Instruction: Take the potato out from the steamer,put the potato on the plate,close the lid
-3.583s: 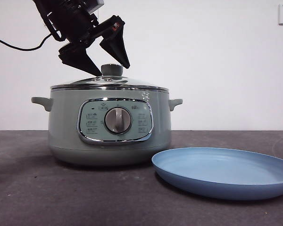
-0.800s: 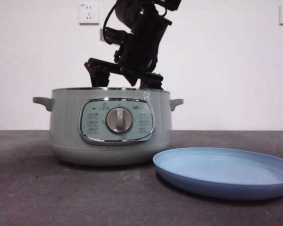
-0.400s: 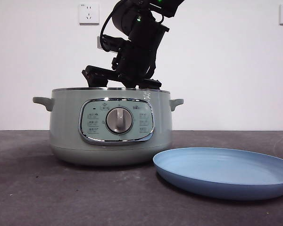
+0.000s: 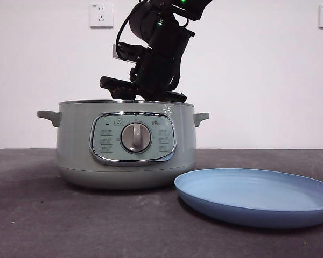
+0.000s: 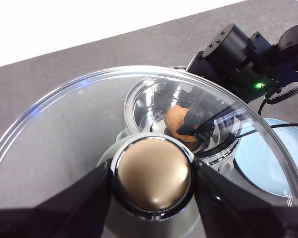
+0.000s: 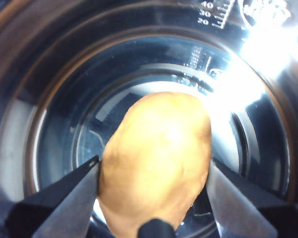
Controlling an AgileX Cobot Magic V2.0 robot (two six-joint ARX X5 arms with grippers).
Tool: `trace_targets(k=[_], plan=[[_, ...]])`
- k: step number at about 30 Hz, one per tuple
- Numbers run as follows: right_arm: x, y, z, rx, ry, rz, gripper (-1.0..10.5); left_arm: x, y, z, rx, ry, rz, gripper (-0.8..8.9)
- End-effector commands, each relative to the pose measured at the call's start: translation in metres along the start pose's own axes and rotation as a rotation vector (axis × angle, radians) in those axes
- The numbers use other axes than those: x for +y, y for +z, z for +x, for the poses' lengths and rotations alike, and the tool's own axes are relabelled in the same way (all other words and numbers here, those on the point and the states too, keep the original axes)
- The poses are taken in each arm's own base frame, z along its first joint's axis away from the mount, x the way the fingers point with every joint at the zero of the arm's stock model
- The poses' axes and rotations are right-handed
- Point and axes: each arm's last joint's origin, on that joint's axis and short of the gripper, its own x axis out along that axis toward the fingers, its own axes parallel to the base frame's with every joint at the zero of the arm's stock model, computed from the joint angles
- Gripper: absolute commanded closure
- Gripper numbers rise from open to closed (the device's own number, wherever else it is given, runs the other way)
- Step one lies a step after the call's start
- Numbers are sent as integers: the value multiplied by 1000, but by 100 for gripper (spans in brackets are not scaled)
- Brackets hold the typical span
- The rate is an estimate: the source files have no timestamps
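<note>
Inside the steamer (image 4: 126, 145), on its polished inner bowl, sits the potato (image 6: 156, 161), orange-brown and oval; the left wrist view shows it (image 5: 178, 120) low in the steel bowl. The right gripper (image 6: 154, 173) has its two black jaws set on either side of the potato, each jaw edge at the skin; whether they press it firmly or only touch it cannot be told from the close, glare-struck view. In the front view this arm (image 4: 153, 51) descends from above into the open mouth of the pot, its jaws hidden behind the rim. The left gripper (image 5: 153, 174) is clamped on the knob of the lid (image 5: 79, 124), holding the glass lid off the pot, raised and to one side, out of the front view. To the right of the steamer and nearer the camera lies the plate (image 4: 258, 196), light blue and close beside the pot's base.

Step in hand, as judged: the grasp of the potato, first of three. The next move calls for a secure squeeze, then a straight lift clear of the steamer's rim before any travel rightward to the plate. The lid must wait aloft until the right arm has left the pot.
</note>
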Motion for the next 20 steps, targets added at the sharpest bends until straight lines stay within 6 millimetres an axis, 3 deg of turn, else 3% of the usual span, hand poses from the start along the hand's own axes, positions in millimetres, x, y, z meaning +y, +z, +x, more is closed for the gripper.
trace_targets(k=[1,6,11,17,20], plan=[[1,2,-1,-18,-1,3,964,-1,6,-10,-79,2,7,822],[3,12,-40,-90,-8,-17,964,-1,8,-10,-95,-1,10,822],[5,16,-102,-153,-10,-28,964,0,12,-3,-97,-24,12,822],[-4,2,-173,-141,-35,-14,965,1,18,9,-105,-70,19,822],[-9,-10,-198,-106,-47,-6,967,1,22,15,-108,-106,24,822]])
